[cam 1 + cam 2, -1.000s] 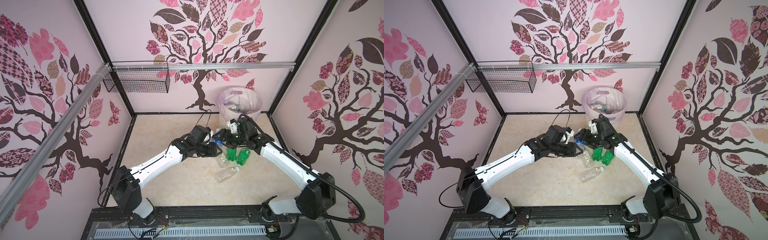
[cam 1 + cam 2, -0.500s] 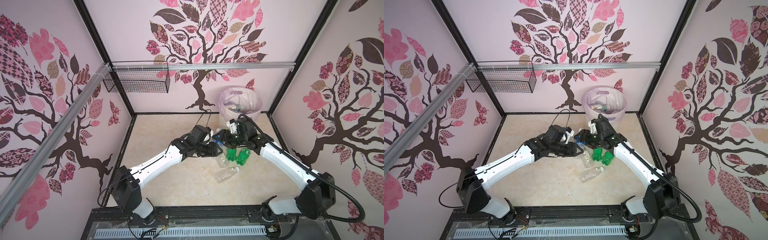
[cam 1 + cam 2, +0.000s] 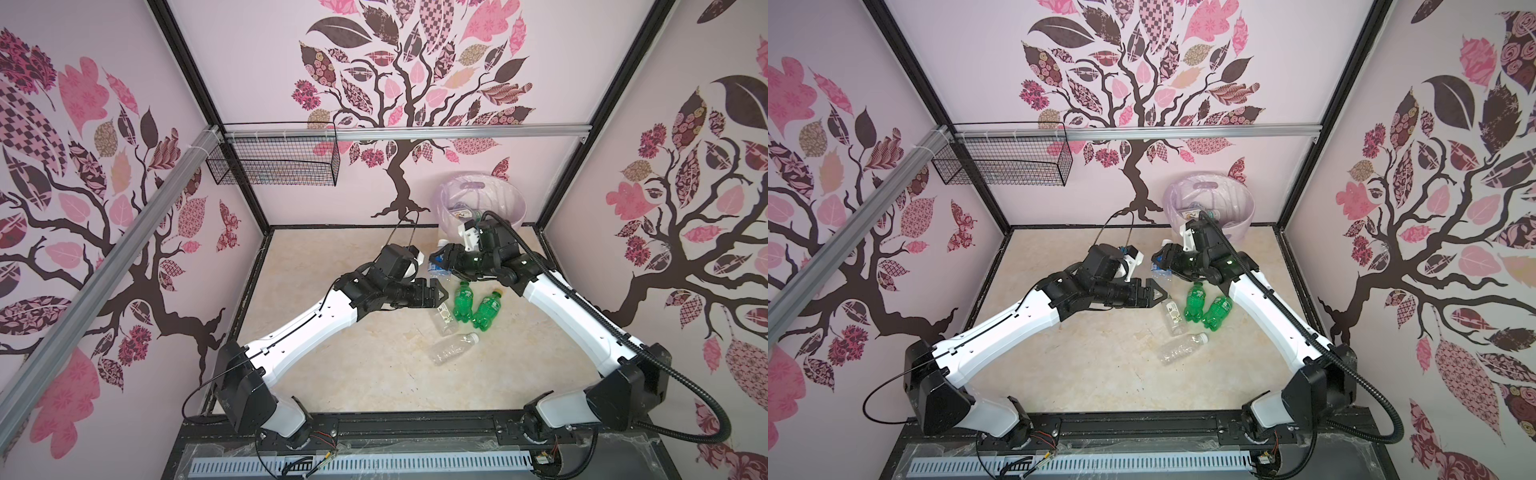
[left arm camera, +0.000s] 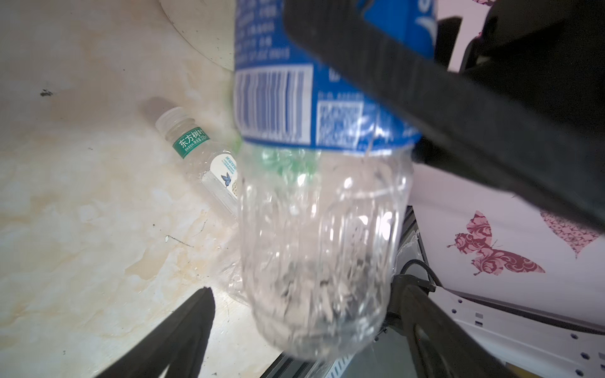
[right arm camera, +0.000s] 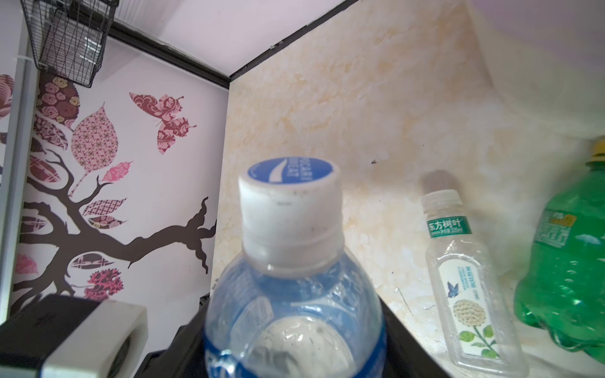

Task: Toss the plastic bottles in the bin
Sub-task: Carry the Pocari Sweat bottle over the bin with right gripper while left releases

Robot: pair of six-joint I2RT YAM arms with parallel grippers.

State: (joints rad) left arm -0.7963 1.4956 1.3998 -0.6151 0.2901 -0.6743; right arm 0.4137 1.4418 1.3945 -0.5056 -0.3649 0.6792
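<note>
One blue-labelled bottle (image 5: 294, 268) is being held clear of the table (image 3: 332, 353), clamped across its label by the right gripper (image 3: 444, 261), apparently for the trip to the bin (image 3: 515, 210). Just beside its clear base, the left gripper (image 3: 440, 293) is standing wide open, gripping nothing. Four more bottles are lying below: a green bottle (image 3: 463, 300) beside a second green bottle (image 3: 487, 311), a white-labelled clear bottle (image 3: 445, 322) against them, and a plain clear bottle (image 3: 455, 349) nearer the front. Close behind the right arm, the bin is waiting in the back corner with bottles already inside, likely calling for a lift over its rim. Bare table is lying open to the left.
</note>
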